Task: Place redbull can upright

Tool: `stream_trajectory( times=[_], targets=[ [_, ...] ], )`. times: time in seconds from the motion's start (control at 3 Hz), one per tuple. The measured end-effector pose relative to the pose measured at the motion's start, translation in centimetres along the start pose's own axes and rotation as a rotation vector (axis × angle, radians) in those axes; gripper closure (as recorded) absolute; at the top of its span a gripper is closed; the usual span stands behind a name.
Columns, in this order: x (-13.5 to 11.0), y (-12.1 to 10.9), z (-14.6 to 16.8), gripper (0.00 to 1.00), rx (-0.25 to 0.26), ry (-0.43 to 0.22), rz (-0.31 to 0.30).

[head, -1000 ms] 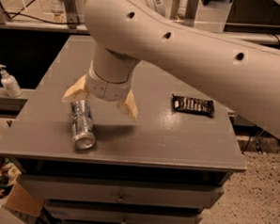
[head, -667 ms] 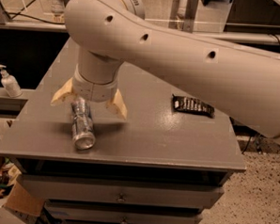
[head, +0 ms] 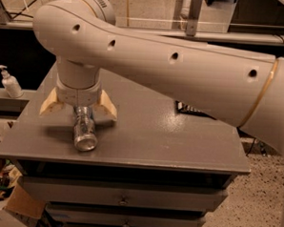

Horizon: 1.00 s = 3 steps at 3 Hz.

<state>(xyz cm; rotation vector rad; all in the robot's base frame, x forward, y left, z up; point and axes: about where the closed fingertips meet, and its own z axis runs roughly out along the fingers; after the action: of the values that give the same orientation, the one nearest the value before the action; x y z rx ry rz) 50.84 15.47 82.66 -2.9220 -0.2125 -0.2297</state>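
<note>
Redbull can [head: 85,131] is laid on its side near the front-left of the tabletop [head: 178,146], round end turned toward the camera; it is not upright, so the task is judged not yet done. Pincer [head: 78,113] is held directly over it, spread wide, tan fingers [head: 106,106] set either side of the body, nothing gripped; presumably lined up across the narrow axis for a grasp. Can: slim, smooth, shiny metal cylinder, expected to roll. Tabletop: flat, matte grey.
</note>
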Motion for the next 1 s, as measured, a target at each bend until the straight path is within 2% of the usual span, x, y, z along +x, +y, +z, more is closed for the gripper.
stream_trajectory(
  times=[0.33,0.67,1.0],
  targets=[
    [0.43,-0.82,0.65,0.00,-0.037,0.001,-0.068],
    [0.75,-1.31,0.88,0.18,-0.068,-0.003,-0.111],
    [0.73,-1.12,0.84,0.41,-0.087,-0.012,-0.128]
  ],
)
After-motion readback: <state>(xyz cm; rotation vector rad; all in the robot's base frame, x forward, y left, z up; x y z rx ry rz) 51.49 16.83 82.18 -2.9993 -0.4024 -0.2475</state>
